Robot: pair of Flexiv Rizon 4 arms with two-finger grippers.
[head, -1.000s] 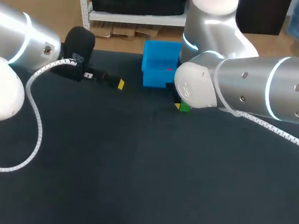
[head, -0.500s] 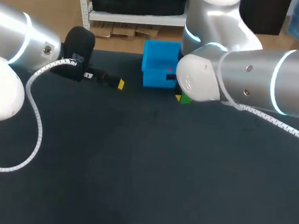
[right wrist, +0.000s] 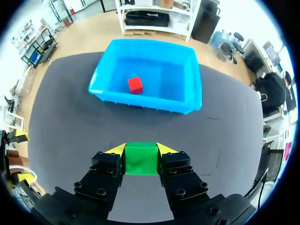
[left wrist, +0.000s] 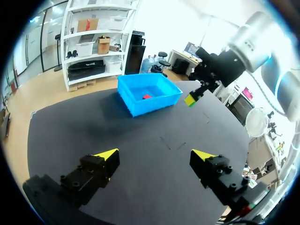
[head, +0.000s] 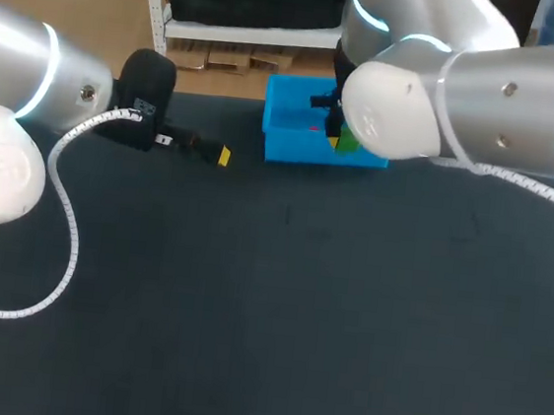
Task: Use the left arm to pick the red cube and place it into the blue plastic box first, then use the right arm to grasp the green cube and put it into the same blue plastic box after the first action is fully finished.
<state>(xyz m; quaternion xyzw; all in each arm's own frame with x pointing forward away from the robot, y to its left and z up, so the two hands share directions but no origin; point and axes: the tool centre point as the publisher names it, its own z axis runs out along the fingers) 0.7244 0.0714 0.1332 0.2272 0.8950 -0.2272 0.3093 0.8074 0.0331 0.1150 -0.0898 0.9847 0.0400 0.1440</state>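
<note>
The blue plastic box stands at the table's far middle. A red cube lies on its floor. My right gripper is shut on the green cube, held in the air just short of the box's near wall. My left gripper hovers open and empty over the table, to the left of the box and well back from it.
The dark table mat stretches bare from the box to the front edge. A white coiled cable hangs from my left arm above the mat's left part.
My right arm has lifted the green cube almost straight up off the table. The left arm has not moved.
</note>
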